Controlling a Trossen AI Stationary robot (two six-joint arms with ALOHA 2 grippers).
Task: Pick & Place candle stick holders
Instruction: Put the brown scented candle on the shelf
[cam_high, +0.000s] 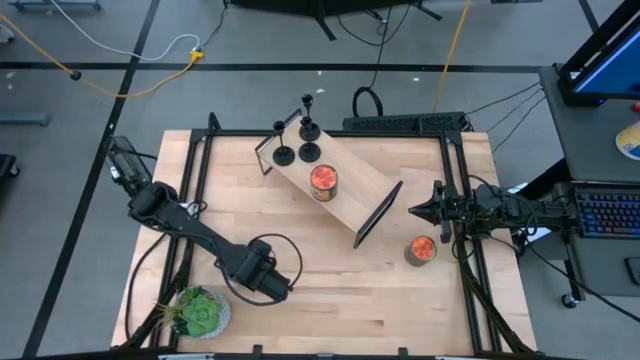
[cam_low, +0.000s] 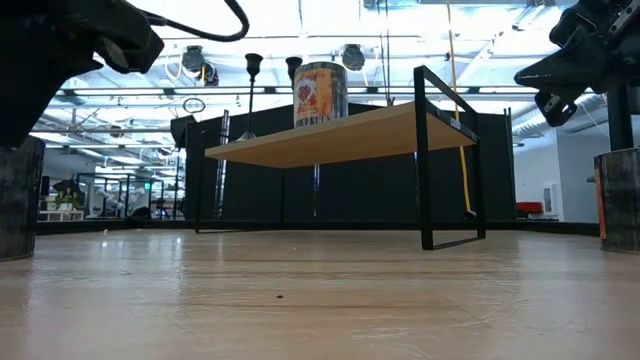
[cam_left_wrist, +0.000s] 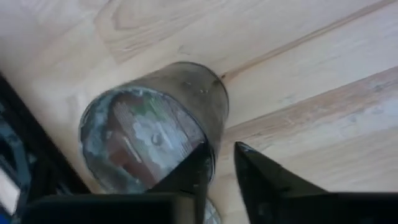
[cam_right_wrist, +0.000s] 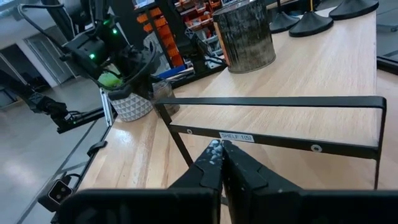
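Three black candle stick holders (cam_high: 309, 152) stand on their round bases at the far end of a tilted wooden shelf (cam_high: 355, 195); their bases also show in the right wrist view (cam_right_wrist: 311, 23). My left gripper (cam_high: 268, 280) is near the table's front left, over a grey weathered tin (cam_left_wrist: 155, 130), and is closing on its rim. The tin stands on the table (cam_low: 18, 200). My right gripper (cam_high: 413, 210) is shut and empty, raised above the table just right of the shelf's black end frame (cam_right_wrist: 273, 140). My left gripper is about to grip the grey tin by its rim (cam_left_wrist: 216, 146). One finger (cam_left_wrist: 196, 165) is inside the tin and the other (cam_left_wrist: 255, 165) is outside its wall. The fingers come from above, pointing down. The tin stands upright with its bottom on the table.
A tin with an orange top (cam_high: 323, 180) stands on the shelf's middle. Another such tin (cam_high: 421, 250) stands on the table at the right. A leafy green plant in a white pot (cam_high: 200, 312) is at the front left corner, close to my left arm.
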